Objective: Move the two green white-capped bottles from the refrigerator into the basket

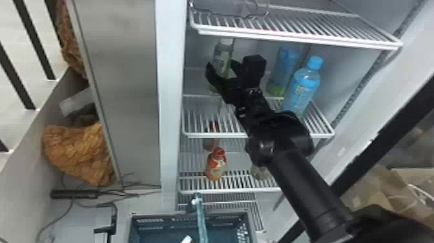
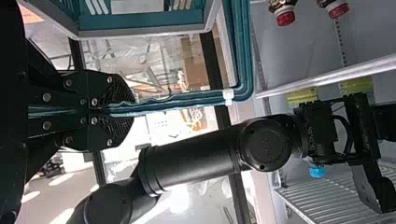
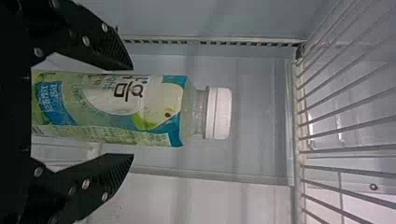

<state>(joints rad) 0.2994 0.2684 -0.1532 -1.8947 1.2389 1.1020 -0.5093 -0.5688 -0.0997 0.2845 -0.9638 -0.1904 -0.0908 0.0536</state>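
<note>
My right gripper [image 1: 222,69] is inside the refrigerator, one finger on each side of a green white-capped bottle [image 1: 223,53] standing on the upper-middle shelf. In the right wrist view, the same bottle [image 3: 112,109] lies between the spread fingers of my right gripper [image 3: 132,112], with a clear gap at one finger. The basket [image 1: 193,214] is at the bottom of the head view, and a small white object [image 1: 186,239] shows inside it. My left gripper [image 2: 125,112] is shut on the basket's teal handle [image 2: 187,102] in the left wrist view.
Two blue bottles [image 1: 302,87] [image 1: 285,66] stand right of the green one on that shelf. A wire shelf [image 1: 300,24] runs above the bottle. A red-topped bottle [image 1: 215,164] stands lower down. The refrigerator's left edge [image 1: 169,113] is close to the right gripper's side.
</note>
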